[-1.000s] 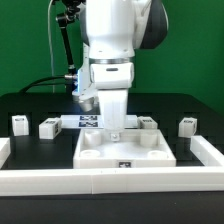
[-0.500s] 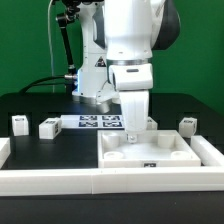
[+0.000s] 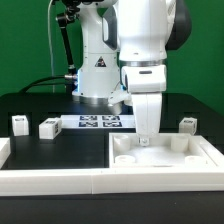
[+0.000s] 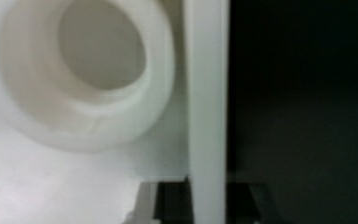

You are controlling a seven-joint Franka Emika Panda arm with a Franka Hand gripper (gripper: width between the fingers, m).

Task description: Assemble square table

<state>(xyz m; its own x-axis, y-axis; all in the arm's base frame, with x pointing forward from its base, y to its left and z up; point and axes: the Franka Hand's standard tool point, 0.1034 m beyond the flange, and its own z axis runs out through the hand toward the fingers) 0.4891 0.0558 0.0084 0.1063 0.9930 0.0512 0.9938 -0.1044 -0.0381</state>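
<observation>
The white square tabletop [image 3: 168,166] lies flat at the exterior view's right, inside the corner of the border wall. My gripper [image 3: 147,136] stands upright over its far rim, shut on that rim. In the wrist view the rim [image 4: 202,100] runs as a white bar between my two dark fingers [image 4: 165,203], and my gripper [image 4: 202,198] closes around it, beside a round recess [image 4: 78,60] of the slab. Two small white legs [image 3: 19,124] [image 3: 47,127] stand at the left. A third leg [image 3: 186,125] stands at the far right. The fourth leg is hidden.
The long low white border wall [image 3: 55,180] runs along the front and up the right side [image 3: 213,152]. The marker board [image 3: 98,122] lies flat behind the tabletop, in front of the robot base. The table is black.
My gripper has slid the tabletop along the front wall toward the exterior view's right, from the middle into the right corner. The legs have not moved.
</observation>
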